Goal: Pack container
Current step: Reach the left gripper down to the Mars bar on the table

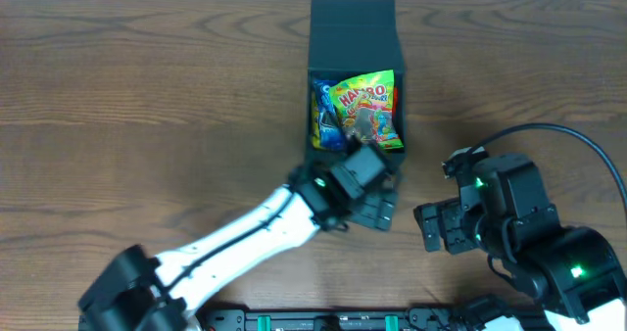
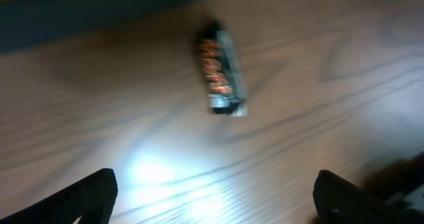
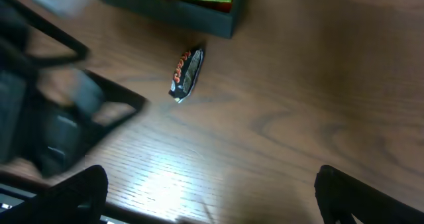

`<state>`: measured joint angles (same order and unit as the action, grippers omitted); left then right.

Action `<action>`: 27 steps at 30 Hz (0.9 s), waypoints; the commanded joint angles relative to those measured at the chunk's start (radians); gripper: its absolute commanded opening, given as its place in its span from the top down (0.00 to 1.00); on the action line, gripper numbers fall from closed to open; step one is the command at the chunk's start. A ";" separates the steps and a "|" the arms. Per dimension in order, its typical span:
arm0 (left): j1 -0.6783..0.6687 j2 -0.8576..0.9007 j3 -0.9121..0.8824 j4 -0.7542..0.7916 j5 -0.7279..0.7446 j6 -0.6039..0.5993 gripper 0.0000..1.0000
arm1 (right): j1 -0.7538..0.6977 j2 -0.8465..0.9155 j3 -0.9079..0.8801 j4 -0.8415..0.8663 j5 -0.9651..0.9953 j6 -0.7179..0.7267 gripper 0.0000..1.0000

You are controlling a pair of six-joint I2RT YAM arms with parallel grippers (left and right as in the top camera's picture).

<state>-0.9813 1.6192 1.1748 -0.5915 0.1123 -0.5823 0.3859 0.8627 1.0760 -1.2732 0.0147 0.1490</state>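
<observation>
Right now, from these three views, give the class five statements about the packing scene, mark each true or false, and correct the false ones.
1. The Haribo bag lies inside the container. True.
2. The dark snack bar is inside the container. False: it lies on the table, outside it.
3. The left gripper is shut on the bar. False: its jaws are open, holding nothing.
4. The right gripper is open and empty. True.
5. The container's lid is closed. False: it is folded open.
</observation>
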 commanded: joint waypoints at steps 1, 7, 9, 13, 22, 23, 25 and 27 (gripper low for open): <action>-0.025 0.078 0.003 0.021 -0.027 -0.151 0.05 | 0.014 -0.006 0.001 0.002 -0.003 0.003 0.01; -0.025 0.179 0.004 0.075 -0.035 -0.254 0.05 | 0.014 -0.006 0.001 0.002 -0.003 0.003 0.01; -0.025 0.200 0.004 0.103 -0.038 -0.277 0.04 | 0.014 -0.006 0.001 0.003 -0.003 0.003 0.01; -0.025 0.222 0.006 0.141 -0.064 -0.337 0.04 | 0.014 -0.006 0.001 0.003 -0.003 0.003 0.01; -0.027 0.232 0.030 0.149 -0.169 -0.394 0.04 | 0.014 -0.006 0.001 0.006 -0.003 0.003 0.01; -0.027 0.235 0.040 0.141 -0.177 -0.393 0.04 | 0.014 -0.006 0.001 0.006 -0.003 0.003 0.01; -0.027 0.249 0.065 0.119 -0.182 -0.390 0.04 | 0.014 -0.006 0.001 0.006 -0.003 0.003 0.01; -0.027 0.270 0.106 0.075 -0.191 -0.388 0.04 | 0.014 -0.006 0.001 0.006 -0.003 0.003 0.01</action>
<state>-1.0100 1.8572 1.2205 -0.4904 -0.0322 -0.9630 0.3859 0.8616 1.0760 -1.2694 0.0147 0.1490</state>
